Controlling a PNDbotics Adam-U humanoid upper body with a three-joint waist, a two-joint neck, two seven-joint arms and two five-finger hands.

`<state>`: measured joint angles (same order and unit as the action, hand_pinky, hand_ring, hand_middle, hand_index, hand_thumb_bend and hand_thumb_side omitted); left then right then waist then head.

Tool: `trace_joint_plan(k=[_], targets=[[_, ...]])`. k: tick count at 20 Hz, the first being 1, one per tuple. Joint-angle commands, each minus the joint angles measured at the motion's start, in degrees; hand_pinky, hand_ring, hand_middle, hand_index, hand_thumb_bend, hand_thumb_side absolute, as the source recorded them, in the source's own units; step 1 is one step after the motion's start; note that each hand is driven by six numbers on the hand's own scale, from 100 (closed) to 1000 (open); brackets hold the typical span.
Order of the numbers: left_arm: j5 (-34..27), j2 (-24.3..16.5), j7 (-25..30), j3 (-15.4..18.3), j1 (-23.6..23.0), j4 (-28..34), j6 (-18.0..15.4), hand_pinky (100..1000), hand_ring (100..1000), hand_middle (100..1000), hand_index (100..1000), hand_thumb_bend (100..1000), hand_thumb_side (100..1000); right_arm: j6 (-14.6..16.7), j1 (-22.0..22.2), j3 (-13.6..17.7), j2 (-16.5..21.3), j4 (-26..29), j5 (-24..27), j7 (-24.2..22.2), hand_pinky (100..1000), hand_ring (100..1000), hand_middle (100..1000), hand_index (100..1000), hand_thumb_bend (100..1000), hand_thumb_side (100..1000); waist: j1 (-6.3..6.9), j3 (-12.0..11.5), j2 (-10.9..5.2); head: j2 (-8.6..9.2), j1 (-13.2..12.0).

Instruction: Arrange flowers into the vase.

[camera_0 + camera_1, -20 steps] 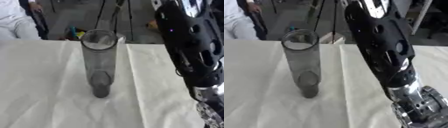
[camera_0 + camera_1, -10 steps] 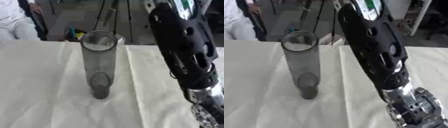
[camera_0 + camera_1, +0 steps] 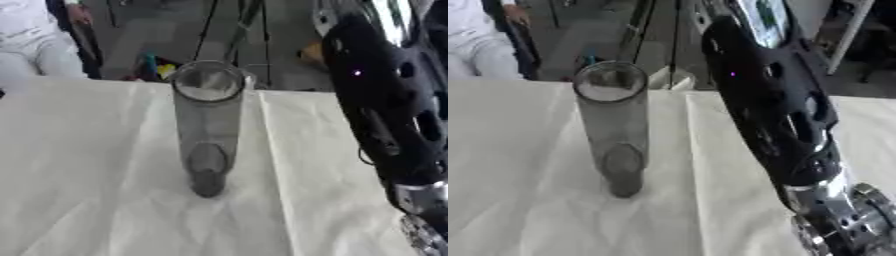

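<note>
standing upright on white cloth [image 3: 96, 165], clear vase [image 3: 207, 125], right arm [image 3: 772, 110] beside it, hand out of view

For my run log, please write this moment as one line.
tall clear glass vase: upright, empty | white tablecloth: under vase | flowers: green stem in view above vase | black right arm: beside vase, apart | robot hands: not in view

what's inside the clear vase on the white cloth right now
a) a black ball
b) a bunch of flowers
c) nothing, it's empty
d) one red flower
c: the clear vase stands upright on the white cloth and you can see through its open mouth and its wall down to the base, with no stems or blooms in it.
</note>
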<state>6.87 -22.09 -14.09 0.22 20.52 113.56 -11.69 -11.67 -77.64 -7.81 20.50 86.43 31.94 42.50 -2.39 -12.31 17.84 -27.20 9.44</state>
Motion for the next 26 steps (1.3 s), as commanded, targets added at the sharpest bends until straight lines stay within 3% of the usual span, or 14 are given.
trace_joint_plan(k=[1, 26], targets=[[0.0, -0.8, -0.1, 0.4, 0.7, 1.0, 0.0, 694, 804, 758, 866, 100, 979, -0.7, -0.7, -0.1, 1.6, 1.2, 0.9, 0.6, 100, 100, 100, 100, 100, 850, -0.72, -0.1, -1.71, -0.17, -0.5], [-0.2, 0.0, -0.2, 0.6, 1.9, 1.0, -0.2, 694, 802, 753, 864, 100, 975, -2.0, 1.6, -0.5, 0.2, 0.1, 3.6, 0.6, 100, 100, 100, 100, 100, 863, -1.33, -1.1, -0.33, 0.03, -1.0]])
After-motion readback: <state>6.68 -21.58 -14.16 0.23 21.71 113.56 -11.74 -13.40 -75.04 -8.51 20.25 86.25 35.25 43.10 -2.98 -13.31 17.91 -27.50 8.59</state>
